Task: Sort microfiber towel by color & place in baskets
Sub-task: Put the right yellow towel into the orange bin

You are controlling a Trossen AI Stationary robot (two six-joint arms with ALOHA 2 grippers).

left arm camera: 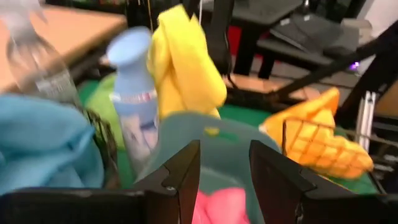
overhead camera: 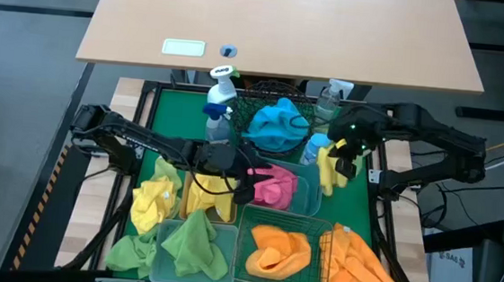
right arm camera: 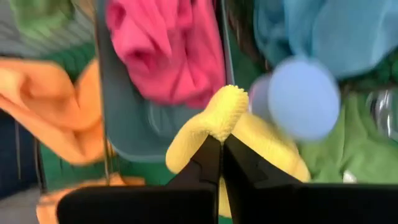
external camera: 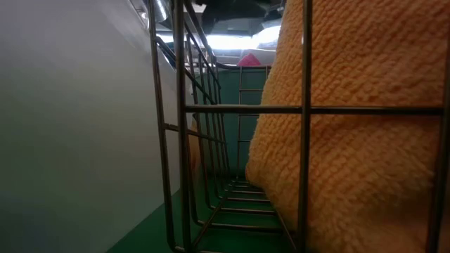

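Two arms are at work over the green bench (overhead camera: 159,116) as I watch from the overhead feed. My right gripper (overhead camera: 341,159) sits right of centre in the frame, its fingers pinched tight on a yellow towel (overhead camera: 329,168) that hangs from it just beside a blue-capped spray bottle (overhead camera: 313,148); the right wrist feed shows the fuzzy yellow fold (right arm camera: 225,115) clamped between the two dark fingers. My left gripper (overhead camera: 247,178) reaches in from the left to mid-frame, at the edge of the teal bin (overhead camera: 309,199) holding a pink towel (overhead camera: 275,186); the left wrist feed shows its fingers (left arm camera: 180,177) spread apart with nothing between them. A blue towel (overhead camera: 276,125) fills the round black basket (overhead camera: 265,92) at upper centre. An orange towel (overhead camera: 281,250) lies in the wire basket (overhead camera: 313,225) at lower centre, a green towel (overhead camera: 197,243) in the pale bin (overhead camera: 168,233) left of it, and another yellow towel (overhead camera: 153,201) lies further left.
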